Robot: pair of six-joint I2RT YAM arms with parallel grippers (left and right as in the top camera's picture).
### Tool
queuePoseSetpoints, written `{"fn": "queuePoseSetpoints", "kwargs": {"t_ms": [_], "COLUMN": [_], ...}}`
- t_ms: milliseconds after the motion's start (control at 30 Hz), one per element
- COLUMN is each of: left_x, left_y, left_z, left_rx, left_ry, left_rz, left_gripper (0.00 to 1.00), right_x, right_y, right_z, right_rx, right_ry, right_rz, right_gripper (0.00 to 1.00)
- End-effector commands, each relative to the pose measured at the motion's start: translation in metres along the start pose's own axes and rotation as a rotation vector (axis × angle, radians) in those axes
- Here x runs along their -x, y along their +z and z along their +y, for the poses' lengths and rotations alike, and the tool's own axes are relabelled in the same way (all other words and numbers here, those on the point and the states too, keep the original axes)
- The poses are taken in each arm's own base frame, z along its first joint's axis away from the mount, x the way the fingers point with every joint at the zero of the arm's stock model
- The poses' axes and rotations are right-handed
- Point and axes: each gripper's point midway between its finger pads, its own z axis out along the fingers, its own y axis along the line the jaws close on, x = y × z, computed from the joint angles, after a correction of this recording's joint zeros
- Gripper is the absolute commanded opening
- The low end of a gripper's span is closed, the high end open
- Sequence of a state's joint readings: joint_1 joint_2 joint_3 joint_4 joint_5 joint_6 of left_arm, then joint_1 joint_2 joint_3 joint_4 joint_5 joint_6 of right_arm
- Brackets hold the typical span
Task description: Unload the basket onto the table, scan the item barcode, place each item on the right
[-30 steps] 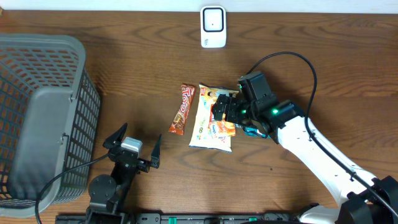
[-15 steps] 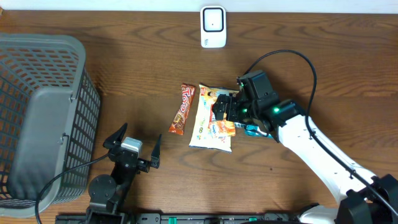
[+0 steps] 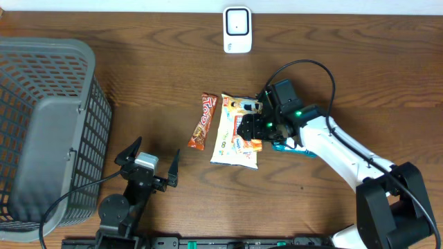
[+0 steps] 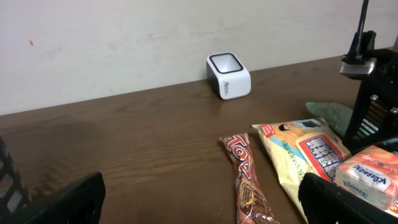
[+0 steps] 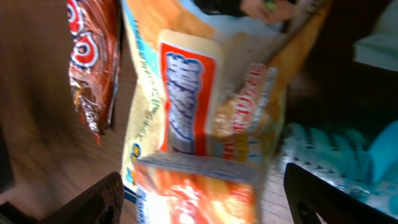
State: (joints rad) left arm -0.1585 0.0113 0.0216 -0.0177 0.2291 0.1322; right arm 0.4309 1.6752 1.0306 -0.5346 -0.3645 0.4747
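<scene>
Overhead is looking straight down at the bench [image 3: 152, 62]. Left wrist is facing low across it. Right wrist is peering closely down at the snack bag [image 5: 186, 106], which all three are sharing.

Right claw [image 3: 253, 129] shifted lower-left over orange packet [image 3: 255, 144]; jaws narrowing, elbow pulled in.

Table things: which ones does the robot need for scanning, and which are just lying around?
For the job: scanner, right gripper, small orange packet under it (probably the item).
Just lying about: yellow snack bag, chocolate bar, teal pack, basket.
</scene>
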Motion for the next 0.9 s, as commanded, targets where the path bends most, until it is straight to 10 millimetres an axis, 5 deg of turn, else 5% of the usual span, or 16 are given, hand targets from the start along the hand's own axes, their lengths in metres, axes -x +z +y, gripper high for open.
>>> {"fn": "queuePoseSetpoints", "kwargs": {"t_ms": [0,300,767,867], "left_x": [-0.016,-0.016,-0.016,-0.016], "left_y": [0.001,0.001,0.001,0.001], "left_z": [-0.002,-0.002,-0.002,-0.002], "left_rx": [-0.008,-0.008,-0.008,-0.008], "left_ry": [0.001,0.001,0.001,0.001], "left_rz": [0.049,0.049,0.049,0.049], "left_gripper": [0.99,0.99,0.99,0.99], "right_x": [0.000,-0.003,-0.025,-0.022], "right_y": [-0.004,-0.012,0.024,0.032], "right_z": [-0.007,-0.005,-0.038,-0.040], "right_rx": [0.035,0.158,0.071,0.077], "right_ry": [-0.017,0.009,0.331,0.333], "right_rz": [0.021,0.075,0.225,0.218], "right_gripper": [0.78,0.75,0.50,0.34]}}
